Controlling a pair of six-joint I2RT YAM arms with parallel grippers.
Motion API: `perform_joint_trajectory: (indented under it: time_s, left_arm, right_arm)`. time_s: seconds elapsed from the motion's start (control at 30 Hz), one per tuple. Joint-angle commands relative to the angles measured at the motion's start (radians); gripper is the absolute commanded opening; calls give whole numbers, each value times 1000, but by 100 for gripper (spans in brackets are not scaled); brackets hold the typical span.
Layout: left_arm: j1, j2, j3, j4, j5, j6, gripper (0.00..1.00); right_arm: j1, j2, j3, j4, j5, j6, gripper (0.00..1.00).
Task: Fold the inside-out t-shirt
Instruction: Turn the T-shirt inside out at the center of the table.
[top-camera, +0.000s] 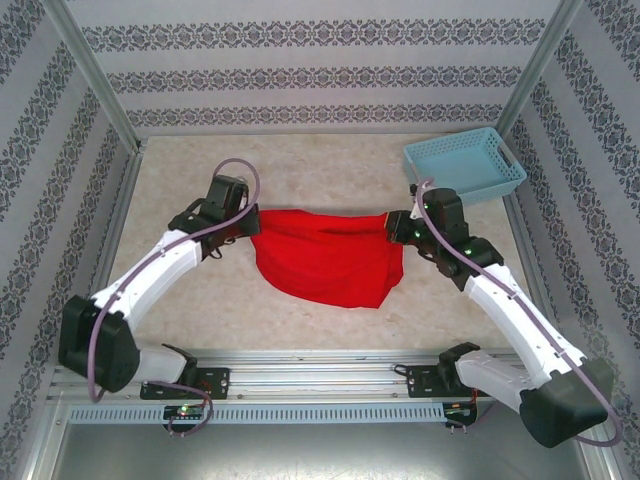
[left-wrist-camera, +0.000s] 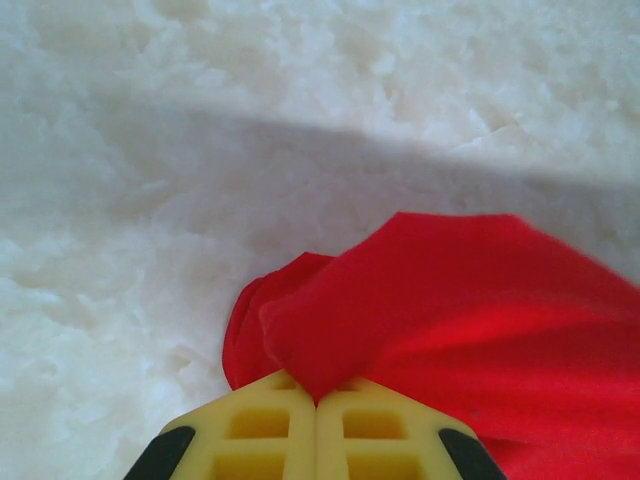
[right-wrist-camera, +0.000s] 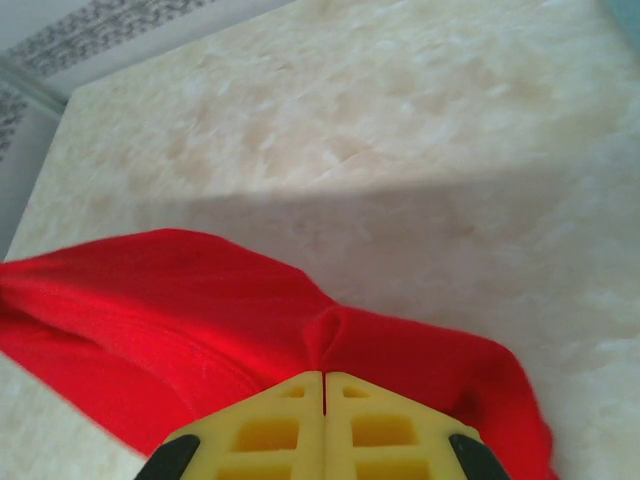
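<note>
In the top camera, the red t-shirt (top-camera: 325, 262) is in the middle of the frame, on the pale table (top-camera: 300, 170). Its upper edge runs almost straight from left to right. The rest of the cloth spreads toward the bottom of the frame in a rounded, bunched shape, with a point at the lower right. The left claw (top-camera: 250, 225) meets the left end of this upper edge and the right claw (top-camera: 392, 228) meets the right end. From here the fingers are too small for me to judge the grip. A light blue basket (top-camera: 462, 186) stands in the upper right of the frame, near the right claw and apart from the t-shirt.

In the left wrist camera, the left claw (left-wrist-camera: 316, 395) is at the bottom centre. Its two yellow fingers (left-wrist-camera: 255, 425) are pressed together, and a fold of the t-shirt (left-wrist-camera: 470, 310) is pinched between their tips. The red cloth fills the lower right of the frame. The white table (left-wrist-camera: 150, 200) takes the upper and left parts, and a grey shadow crosses it.

In the right wrist camera, the right claw (right-wrist-camera: 324, 385) is also at the bottom centre, closed on a small pleat of the t-shirt (right-wrist-camera: 170, 300). The cloth stretches to the left edge of the frame and bulges a little at the lower right. The table (right-wrist-camera: 400, 150) lies above it.
</note>
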Motion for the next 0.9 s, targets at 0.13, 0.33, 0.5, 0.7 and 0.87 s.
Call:
perform_joint_trajectory:
  time_s: [0.13,0.33,0.5,0.7,0.87]
  left_arm:
    - [18,-94,15,-77,-69,3,15]
    - [-101,-225,-85,29,-18,13,48]
    - [-287,-201,-196,369,124,51,60]
    - [-320,-46,-246,660,222,18,63]
    - [-357,44,-242,818,308,30,69]
  right_arm:
    - [93,97,58,83,16,-15,0]
    - [111,216,136,100,-23,-3,0]
    - [134,268,154,154,-71,33,0]
    - [170,259,138,178,-80,52,0]
    - [187,248,99,224,-104,90,0]
